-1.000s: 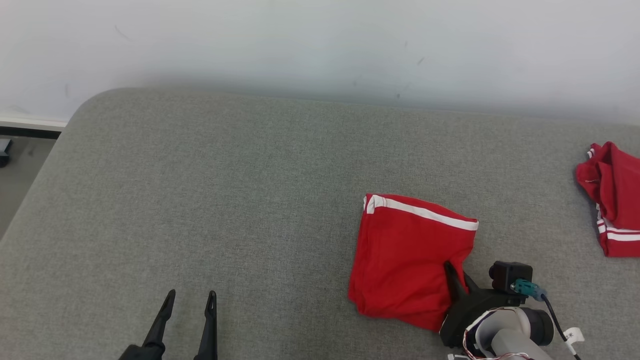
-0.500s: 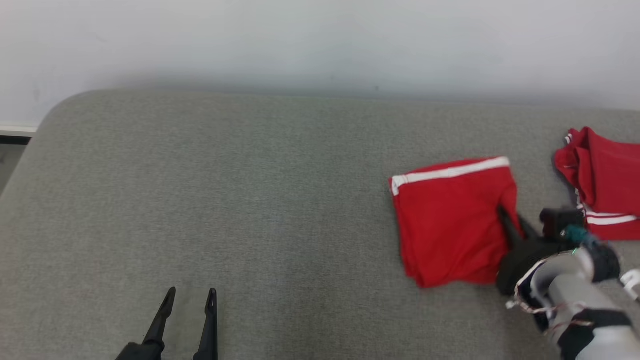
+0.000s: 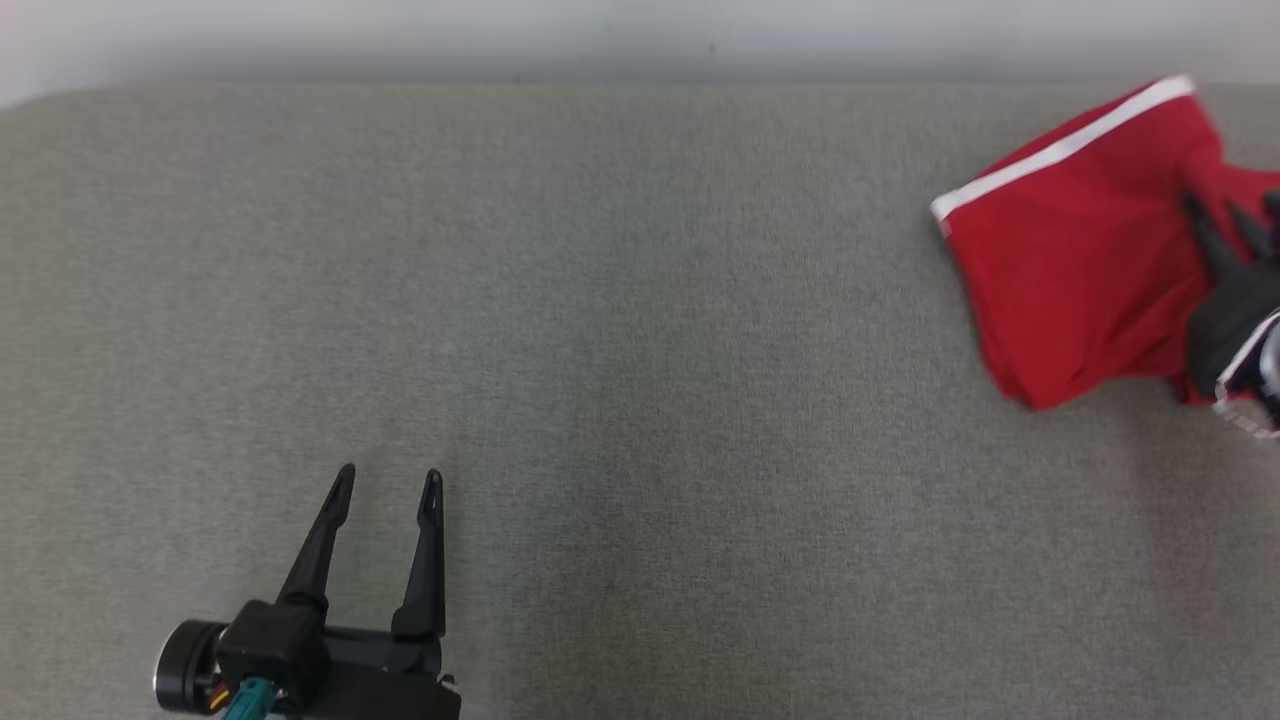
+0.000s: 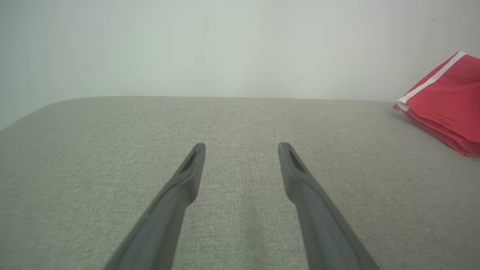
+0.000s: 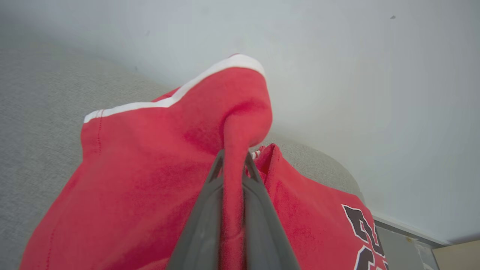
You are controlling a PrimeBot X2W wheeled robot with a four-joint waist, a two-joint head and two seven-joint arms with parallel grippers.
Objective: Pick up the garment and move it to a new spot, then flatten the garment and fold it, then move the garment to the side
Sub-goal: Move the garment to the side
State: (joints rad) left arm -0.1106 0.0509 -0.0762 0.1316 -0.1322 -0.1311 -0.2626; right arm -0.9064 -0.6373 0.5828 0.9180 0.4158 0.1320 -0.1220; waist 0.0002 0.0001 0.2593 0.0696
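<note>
Garment (image 3: pixel 1070 250) is held up over far right of counter (image 3: pixel 640 350), close to back edge by the wall (image 4: pixel 225 45). It's folded to a rough rectangle, w/ white stripe (image 3: pixel 1060 150) running along its far edge.

R pincer (image 5: pixel 233 159) is clamping a pinched-up ridge of red cloth on the garment's right side. In the right wrist view that ridge is standing up between the two fingers, jaws nearly together w/ fabric sandwiched. The rest of the garment is trailing off to the pincer's left, above the counter.

L pincer (image 3: pixel 388 480) is hovering at lower left over bare counter, jaws spread wide, nothing between them, well apart from garment.

Handling, my judgement:
- Soft, light, limp and not fragile, so it'll be draping from a single pinch.
- Layers could be sliding apart, and the fabric-topped counter would prob. add drag, so bunching is likely if it's dragged.
- Best hold is through all layers at a folded edge or the stripe hem. Can't tell how many layers the current bite is catching.

2nd garment (image 5: pixel 318 210), red w/ black print, is lying right beside the clamp point. Touching or overlapping, can't tell, so there's a snag risk.

I'm reading this as the move-to-side step.
</note>
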